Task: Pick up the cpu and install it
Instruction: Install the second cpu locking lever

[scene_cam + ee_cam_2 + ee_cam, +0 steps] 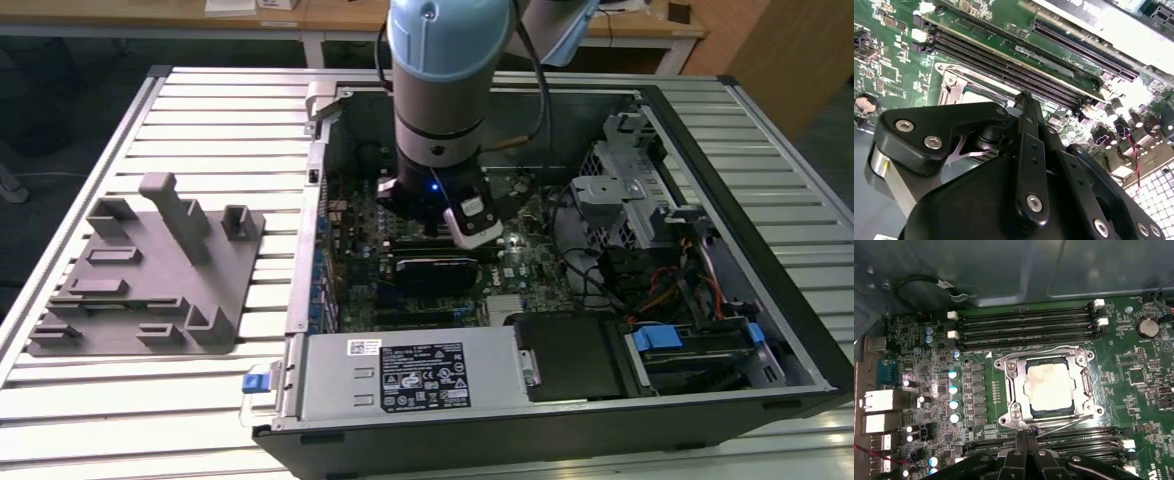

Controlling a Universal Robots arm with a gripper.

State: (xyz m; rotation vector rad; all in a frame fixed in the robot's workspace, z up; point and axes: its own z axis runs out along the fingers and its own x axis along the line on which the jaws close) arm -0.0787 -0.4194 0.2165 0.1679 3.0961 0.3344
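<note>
Hanging low inside the open black computer case (747,330), the black two-finger gripper (1026,436) has its fingertips pressed together with nothing between them, their tips meeting just at the near edge of the silvery metal socket frame (1013,390) in the first wrist view. Just beyond those tips, the cpu (1050,386), a flat square chip with a pale, smudged silvery-white top, lies seated flat in the socket, apart from the fingers. Long black memory slots (1024,325) run along the far side of the socket, and more of them lie right beneath the fingertips. In the second wrist view, the gripper's black linkage arms (1029,165) fill the foreground above the green motherboard (894,55). In the exterior view, the pale blue and silver arm (447,60) reaches straight down into the case. Well away from the gripper, toward the exterior view's left, a grey plastic holder block (147,270) rests on the slatted metal table (174,400).
</note>
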